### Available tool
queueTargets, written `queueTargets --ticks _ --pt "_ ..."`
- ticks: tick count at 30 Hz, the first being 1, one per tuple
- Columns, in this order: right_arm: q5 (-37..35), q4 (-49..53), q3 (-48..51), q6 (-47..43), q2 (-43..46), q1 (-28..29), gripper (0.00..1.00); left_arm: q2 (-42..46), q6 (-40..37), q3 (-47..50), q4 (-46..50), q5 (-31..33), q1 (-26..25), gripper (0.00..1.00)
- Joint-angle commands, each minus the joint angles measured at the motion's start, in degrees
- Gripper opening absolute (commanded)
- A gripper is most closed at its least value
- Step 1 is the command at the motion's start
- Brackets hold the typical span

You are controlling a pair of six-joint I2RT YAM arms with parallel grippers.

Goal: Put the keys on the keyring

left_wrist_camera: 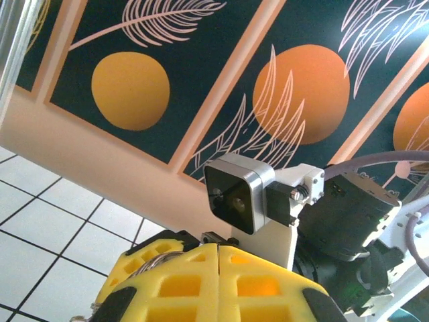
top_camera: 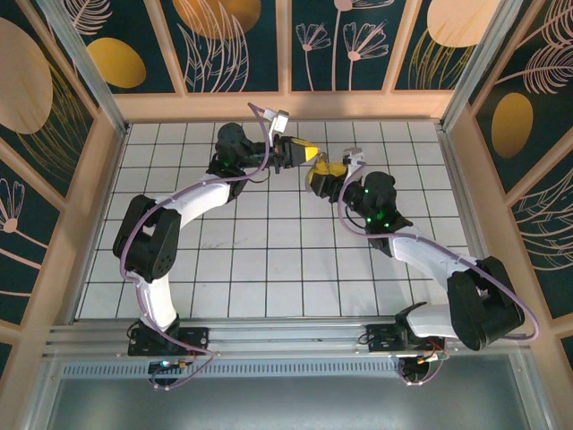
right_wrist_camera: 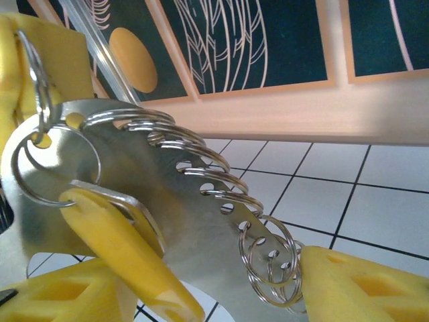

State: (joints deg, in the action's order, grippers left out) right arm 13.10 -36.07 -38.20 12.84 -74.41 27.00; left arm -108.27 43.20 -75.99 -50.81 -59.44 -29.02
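Observation:
My left gripper [top_camera: 300, 152] [left_wrist_camera: 219, 251] is shut, and thin steel wire shows beyond its left finger. In the right wrist view its yellow finger [right_wrist_camera: 60, 60] pinches the keyring [right_wrist_camera: 38, 74], a thin steel loop hooked into a flat metal plate [right_wrist_camera: 181, 221]. A wider loop [right_wrist_camera: 15, 178] hangs from the same corner, with a yellow key-like piece [right_wrist_camera: 120, 248] edged in metal. My right gripper [top_camera: 320, 172] [right_wrist_camera: 214, 302] straddles the plate with jaws wide apart. Its right fingertip [right_wrist_camera: 362, 282] touches several small rings [right_wrist_camera: 268, 258]. I cannot tell whether it clamps.
Both grippers meet above the white tiled floor [top_camera: 269, 251] near the back wall [top_camera: 286, 106]. The right wrist camera [left_wrist_camera: 234, 198] sits just beyond the left fingers. Painted panels and wooden frames close the cell on three sides.

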Motion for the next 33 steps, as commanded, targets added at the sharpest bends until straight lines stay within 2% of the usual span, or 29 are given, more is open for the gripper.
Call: queueTargets --ticks 1,17,29,33 --pt "-2.8 -1.5 0.8 -1.9 3.0 0.2 0.64 -0.8 0.6 -1.7 -2.4 0.6 0.0 0.00" --pt "-6.8 -4.2 4.1 -4.4 6.1 0.3 0.64 -1.4 1.1 -2.3 -2.2 1.2 0.0 0.00" --pt "-6.0 -4.0 2.5 -5.1 4.8 0.3 0.64 -2.4 2.2 -2.8 -3.2 1.4 0.0 0.00" --pt "-3.1 -4.4 3.1 -5.6 4.8 0.2 0.64 -2.2 2.6 -2.7 -3.6 1.3 0.0 0.00"
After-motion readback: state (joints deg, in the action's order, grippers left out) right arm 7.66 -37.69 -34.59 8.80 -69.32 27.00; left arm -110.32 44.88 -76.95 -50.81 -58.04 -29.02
